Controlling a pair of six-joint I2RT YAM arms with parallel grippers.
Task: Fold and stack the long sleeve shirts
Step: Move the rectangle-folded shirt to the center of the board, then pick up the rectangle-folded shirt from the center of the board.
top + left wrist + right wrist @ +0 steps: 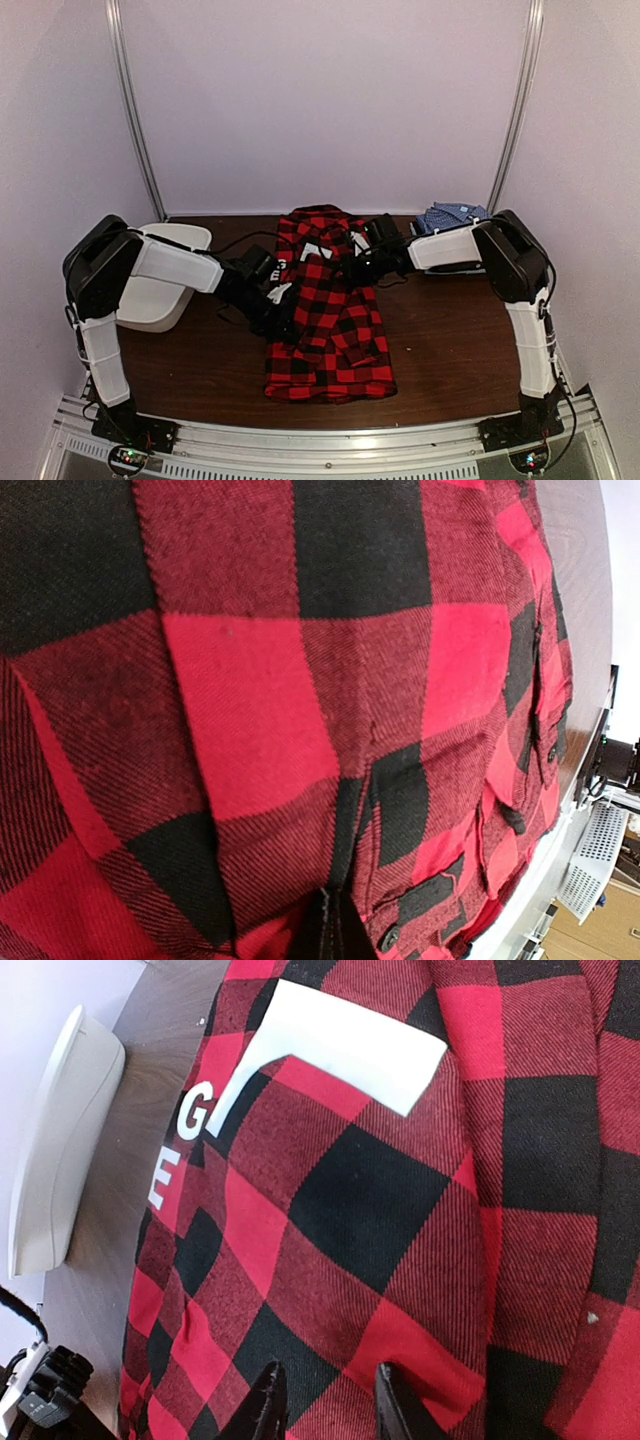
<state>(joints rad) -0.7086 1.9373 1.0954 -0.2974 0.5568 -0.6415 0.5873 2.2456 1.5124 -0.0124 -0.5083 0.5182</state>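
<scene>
The red plaid shirt (330, 330) lies mid-table, narrowed lengthwise but, I'd say, only half folded. The white tub (150, 290) sits left of it, and the blue check shirt (452, 214) is folded at the back right, nothing stacked. The left gripper (285, 327) looks pinched shut on its left edge, while the right gripper (328, 1375) hovers part-open over its upper half

A robot test cell in a lab: plain white panel walls (330, 100) joined by aluminium posts (135, 110) box in a dark wooden table (450, 350). The left arm (170, 265) and right arm (460, 247) are bolted to a metal rail (330, 440) at its near edge.
</scene>
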